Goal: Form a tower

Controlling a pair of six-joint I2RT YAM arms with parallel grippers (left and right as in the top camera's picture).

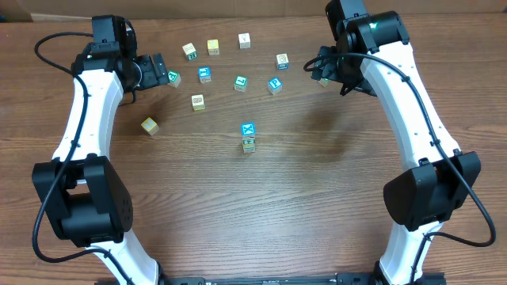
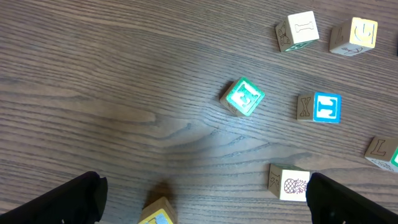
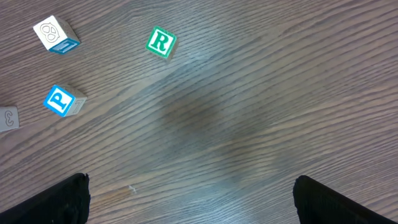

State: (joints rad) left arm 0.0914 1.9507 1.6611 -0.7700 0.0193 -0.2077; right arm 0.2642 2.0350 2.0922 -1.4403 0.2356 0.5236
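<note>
My left pincer [image 1: 161, 70] hangs over the far left part of the table [image 1: 238, 214], jaws spread wide and holding nothing. In my left wrist view the two dark fingertips sit at the lower corners. A green-faced cube [image 2: 243, 97] lies tilted on the wood beyond them, and a blue-and-white cube [image 2: 326, 107] lies to its right. A pineapple cube [image 2: 291, 184] rests just beside one fingertip, and a yellow-topped cube [image 2: 158, 213] peeks in at the bottom edge between the tips.

My right pincer [image 1: 325, 67] hangs over the far right, likewise wide open and empty. Below it a green R cube [image 3: 161, 42] and a blue P cube [image 3: 61, 101] lie apart on the wood.

The tower [image 1: 248, 137] stands near the middle of the table, well apart from both pincers. A blue face with a white mark is on top and a cream cube shows beneath. From above I cannot tell how many cubes it holds.
</note>
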